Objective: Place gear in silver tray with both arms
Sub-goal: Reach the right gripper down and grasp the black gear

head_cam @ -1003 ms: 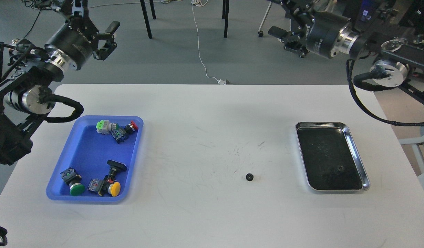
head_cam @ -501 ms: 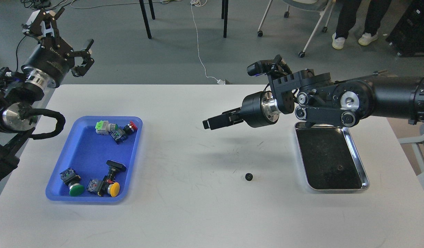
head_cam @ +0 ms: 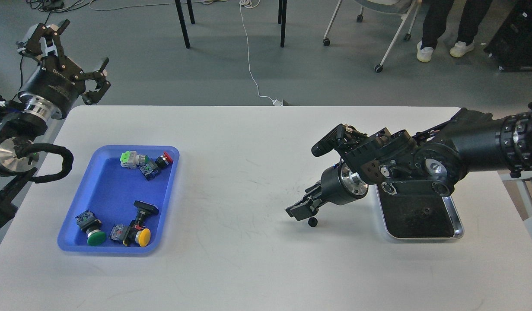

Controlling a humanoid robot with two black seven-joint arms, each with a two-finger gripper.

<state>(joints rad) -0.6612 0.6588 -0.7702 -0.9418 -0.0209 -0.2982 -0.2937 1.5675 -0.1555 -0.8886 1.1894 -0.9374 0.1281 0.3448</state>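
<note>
The small black toothed metal gear (head_cam: 312,222) lay on the white rectangular bench (head_cam: 257,268), near its middle-right, well left of the shallow shiny steel silver tray (head_cam: 458,224) with its dark reflective floor. A second small gear-like shape showed faintly on that tray's floor, too dim to be sure of.

The black jointed right arm (head_cam: 473,142) reached in across the tray's upper part, hiding it. Its right pincer (head_cam: 301,209) hung low, just above and slightly left of the gear; whether its fingers were parted or closed could not be told, and it gripped nothing visible.

The left pincer (head_cam: 71,65) was held high beyond the bench's far-left corner, its claws spread apart and empty.

The blue plastic rectangular tray (head_cam: 101,190) on the left held several coloured push-button switches (head_cam: 138,231).
</note>
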